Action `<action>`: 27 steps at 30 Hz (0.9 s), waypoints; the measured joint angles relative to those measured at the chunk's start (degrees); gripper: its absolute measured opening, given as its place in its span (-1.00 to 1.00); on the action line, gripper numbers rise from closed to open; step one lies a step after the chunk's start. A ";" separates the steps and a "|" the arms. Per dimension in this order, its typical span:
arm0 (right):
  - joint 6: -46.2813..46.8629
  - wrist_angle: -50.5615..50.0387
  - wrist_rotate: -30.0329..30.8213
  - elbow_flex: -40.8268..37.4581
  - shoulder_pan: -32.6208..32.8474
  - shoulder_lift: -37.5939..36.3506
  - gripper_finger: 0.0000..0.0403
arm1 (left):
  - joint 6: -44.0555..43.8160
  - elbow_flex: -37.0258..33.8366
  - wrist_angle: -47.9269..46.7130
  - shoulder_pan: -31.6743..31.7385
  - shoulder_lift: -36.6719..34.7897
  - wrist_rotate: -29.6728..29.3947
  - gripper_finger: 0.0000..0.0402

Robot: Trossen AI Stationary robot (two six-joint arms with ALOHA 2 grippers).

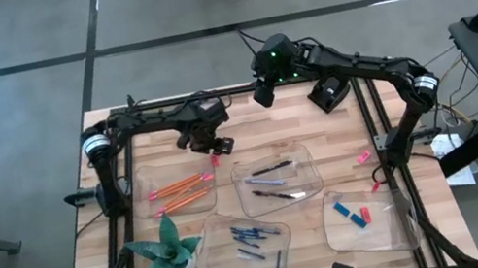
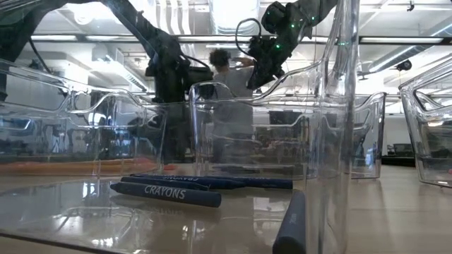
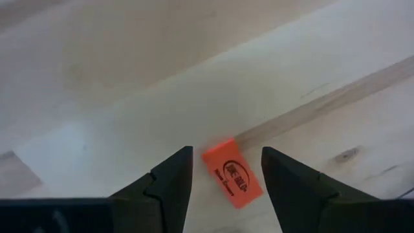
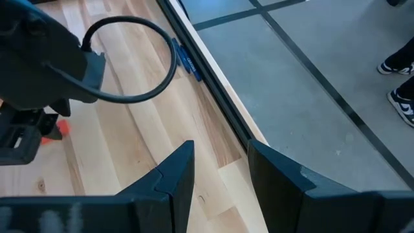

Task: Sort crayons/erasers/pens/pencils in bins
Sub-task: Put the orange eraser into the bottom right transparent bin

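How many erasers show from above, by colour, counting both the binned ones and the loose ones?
Blue erasers: 2, both in the bin on the right arm's side.
Red or pink erasers: 4. One lies in that bin and three are loose on the table, the last one between the open fingers of the left gripper.
Total: 6

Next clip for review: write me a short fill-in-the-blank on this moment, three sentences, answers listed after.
1. The left tool hovers with open fingers over a single ____ eraser lying on the table.
2. The bin nearest the left arm holds orange ____.
3. The bin on the right arm's side holds red and ____ erasers, while the right tool waits raised at the table's far edge.

Answers: orange-red; pencils; blue
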 joint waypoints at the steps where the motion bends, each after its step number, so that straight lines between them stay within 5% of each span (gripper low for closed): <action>1: 0.00 -0.01 0.00 0.00 -0.01 0.00 -0.32 | -1.02 0.00 -0.40 -0.04 0.21 0.02 -0.15; 13: 0.02 0.01 -0.02 0.00 -0.01 0.00 -0.32 | -5.08 0.15 -0.60 -0.96 1.99 -0.43 -0.18; 27: 0.00 0.01 0.00 0.00 -0.01 0.00 -0.32 | 10.07 0.72 -2.04 -4.37 2.18 -7.06 -0.34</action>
